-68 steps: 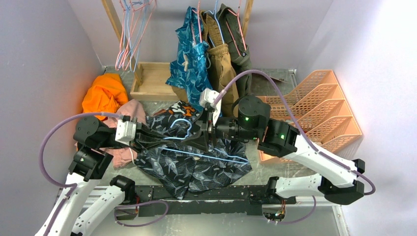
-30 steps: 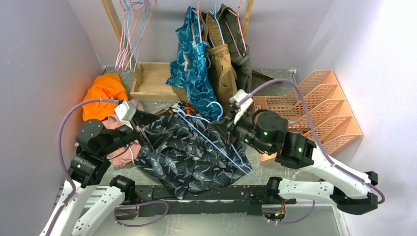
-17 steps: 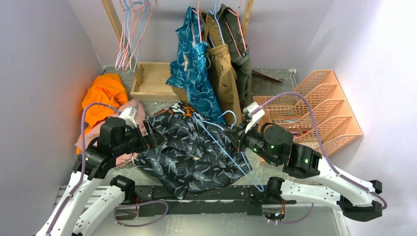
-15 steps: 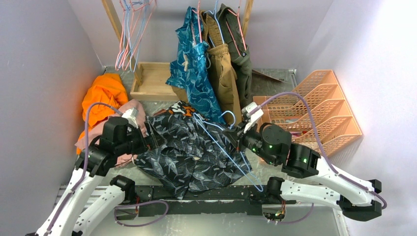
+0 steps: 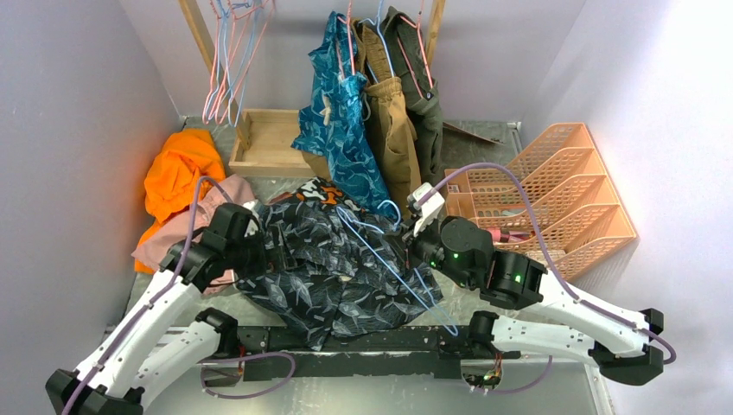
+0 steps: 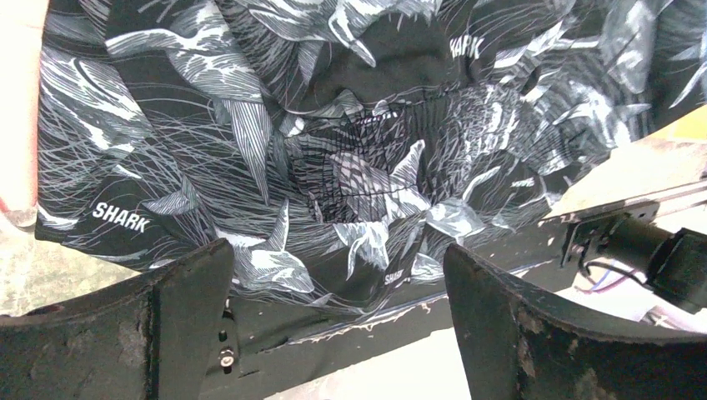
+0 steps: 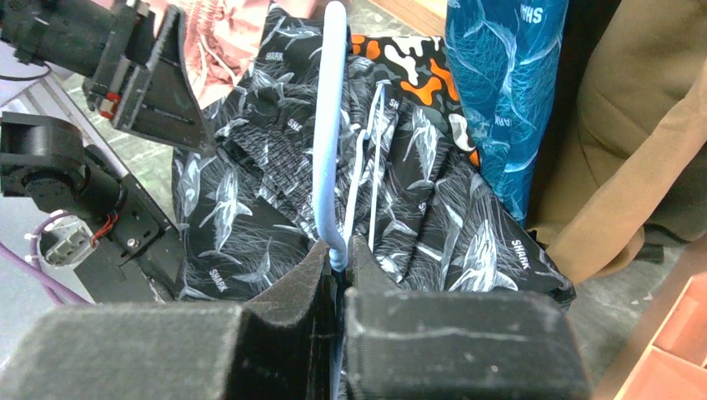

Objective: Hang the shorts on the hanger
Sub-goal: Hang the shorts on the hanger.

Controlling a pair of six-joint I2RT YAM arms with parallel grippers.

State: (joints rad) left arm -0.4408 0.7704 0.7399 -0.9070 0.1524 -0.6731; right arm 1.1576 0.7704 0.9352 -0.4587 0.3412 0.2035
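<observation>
Your left jaws are wide open and hold nothing. They sit at the left edge of the dark black cloth shorts with the grey-white streaky print (image 5: 333, 281), and in the left wrist view that crumpled cloth (image 6: 350, 150) fills the gap between the two black fingers (image 6: 188, 287). You cannot tell if the fingers touch it. Your right jaws are shut tight on the thin light-blue wire hanger (image 7: 323, 158), pinching it near its thick curved hook end. From above, the hanger (image 5: 393, 270) slants across the right half of the shorts, from the back left down to the near right. The shorts lie spread out, somewhat wrinkled, on the grey metal worktop (image 5: 259, 183), between your two arms. A black, orange and white blotchy cloth (image 5: 304, 193) peeks out from under their far edge. A pink cloth (image 5: 177, 233) lies just left of them.
</observation>
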